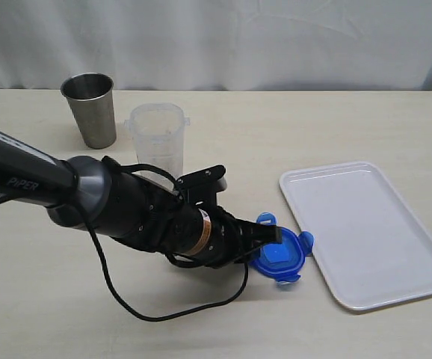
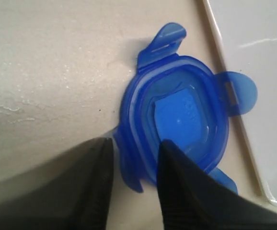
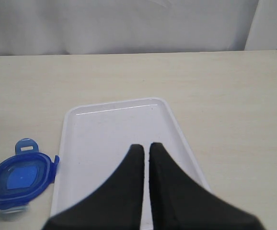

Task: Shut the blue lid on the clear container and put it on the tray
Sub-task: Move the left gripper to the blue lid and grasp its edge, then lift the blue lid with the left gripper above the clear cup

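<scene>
1. The blue lid (image 2: 177,120) lay flat on the worktop (image 1: 313,127), right at the tips of the left claw (image 2: 133,143).
2. The clear container (image 1: 158,138) stood upright and open well behind that claw, back along its arm.
3. The left claw's fingers straddled the lid's rim, one outside it and one over the sunken middle. I could not tell whether they were already pinching. A good grip would probably bite the solid rim between flaps, since a hinged flap would likely fold.
4. The tray (image 1: 365,224) sat just ahead of the claw, and one flap reached its rim. Lifting straight up first would avoid snagging there.
5. The right claw (image 3: 146,146) was clenched on nothing, with the tray below it.
</scene>
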Robot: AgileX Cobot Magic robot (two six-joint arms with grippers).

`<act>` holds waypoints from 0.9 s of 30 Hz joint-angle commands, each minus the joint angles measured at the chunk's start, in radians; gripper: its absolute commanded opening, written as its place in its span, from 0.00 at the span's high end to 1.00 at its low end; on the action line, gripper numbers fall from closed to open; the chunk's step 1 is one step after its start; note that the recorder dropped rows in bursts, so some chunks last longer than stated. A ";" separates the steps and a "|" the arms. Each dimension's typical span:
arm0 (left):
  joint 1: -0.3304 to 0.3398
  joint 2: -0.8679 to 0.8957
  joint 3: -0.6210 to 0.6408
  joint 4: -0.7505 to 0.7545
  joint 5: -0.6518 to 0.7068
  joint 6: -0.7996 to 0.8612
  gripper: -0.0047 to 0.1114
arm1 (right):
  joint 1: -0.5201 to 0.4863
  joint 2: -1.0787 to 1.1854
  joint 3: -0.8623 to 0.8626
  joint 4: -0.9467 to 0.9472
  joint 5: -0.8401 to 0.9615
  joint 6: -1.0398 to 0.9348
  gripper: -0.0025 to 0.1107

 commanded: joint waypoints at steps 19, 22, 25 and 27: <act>-0.001 -0.024 0.001 0.082 -0.152 0.036 0.96 | -0.001 -0.004 0.002 0.005 -0.003 0.000 0.94; -0.001 -0.067 0.001 0.153 -0.172 0.038 0.96 | -0.001 -0.004 0.002 0.005 -0.003 0.000 0.94; -0.001 -0.115 0.001 0.244 -0.186 0.011 0.96 | -0.001 -0.004 0.002 0.005 -0.003 0.000 0.94; -0.001 -0.149 0.001 0.294 -0.209 -0.005 0.96 | -0.001 -0.004 0.002 0.005 -0.003 0.000 0.94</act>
